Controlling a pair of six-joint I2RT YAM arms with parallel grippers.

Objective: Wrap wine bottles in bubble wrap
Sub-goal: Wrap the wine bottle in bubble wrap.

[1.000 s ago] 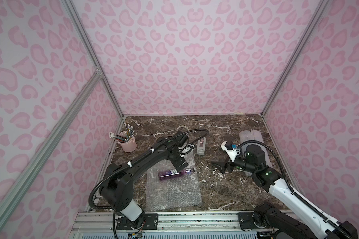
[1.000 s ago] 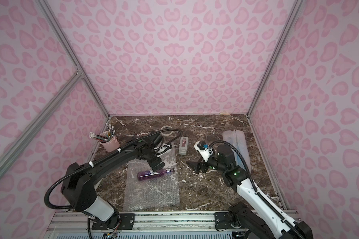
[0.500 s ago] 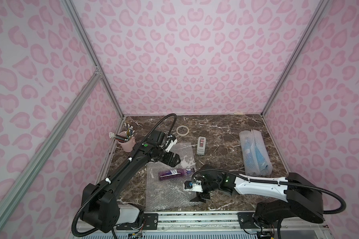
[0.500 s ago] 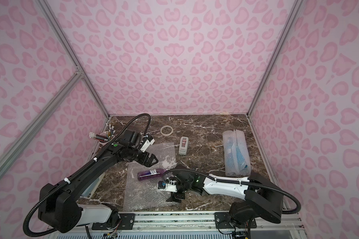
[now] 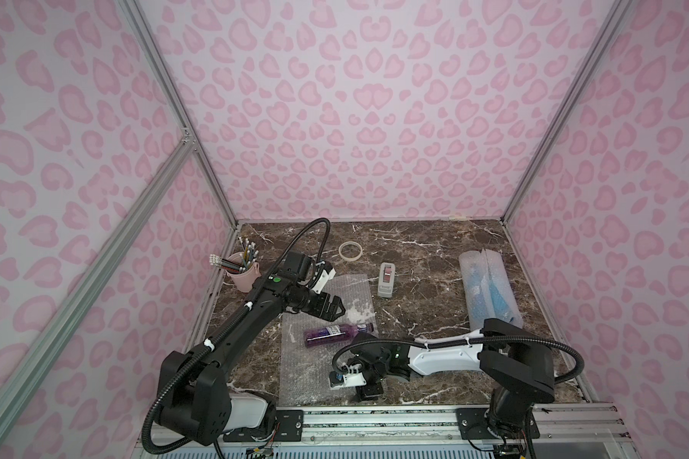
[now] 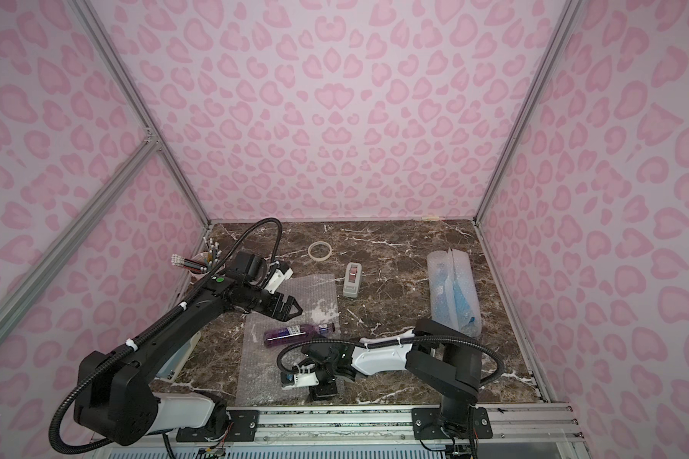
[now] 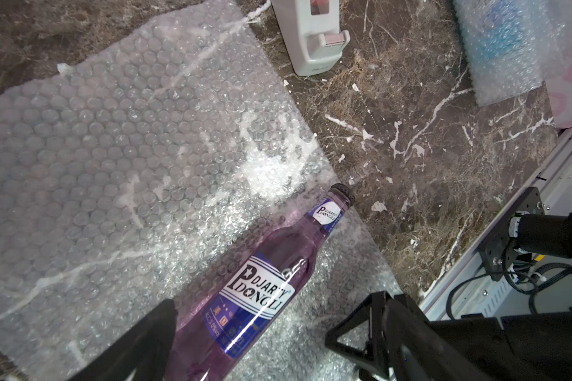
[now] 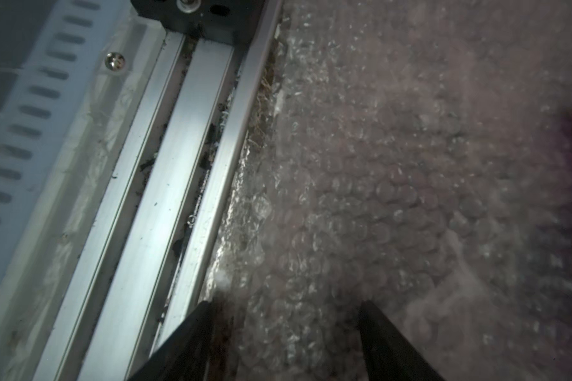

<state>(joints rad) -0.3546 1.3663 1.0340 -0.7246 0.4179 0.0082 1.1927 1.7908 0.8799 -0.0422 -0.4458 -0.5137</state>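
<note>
Purple wine bottle point(image 5: 337, 335) lies on its side across the flat bubble wrap sheet point(image 5: 315, 373), cap at the sheet's right edge. Left gripper point(image 5: 337, 312) hovers on its far side, jaws wide, empty. Right gripper point(image 8: 284, 306) sits low at the sheet's near edge, fingers apart astride it, tight against the aluminium rail point(image 8: 192, 198). Bare marble table point(image 5: 426, 318) to the right of the sheet. Tape dispenser point(image 5: 386, 280), tape roll point(image 5: 350, 250), pencil cup point(image 5: 243, 274) far; wrapped blue bottles point(image 5: 490, 290) far right.

One dark purple glass bottle point(image 5: 337, 333) with a blue-and-white label. One flat clear bubble-wrap sheet point(image 5: 307, 373) — plus two rolled bubble-wrap bundles point(image 5: 474, 286), each showing blue inside. One pale ring-shaped tape roll point(image 5: 350, 251), one grey-white plastic tape dispenser point(image 5: 386, 280), one pink cup point(image 5: 247, 280) — its pencils point(image 5: 225, 262) too bunched to count.
</note>
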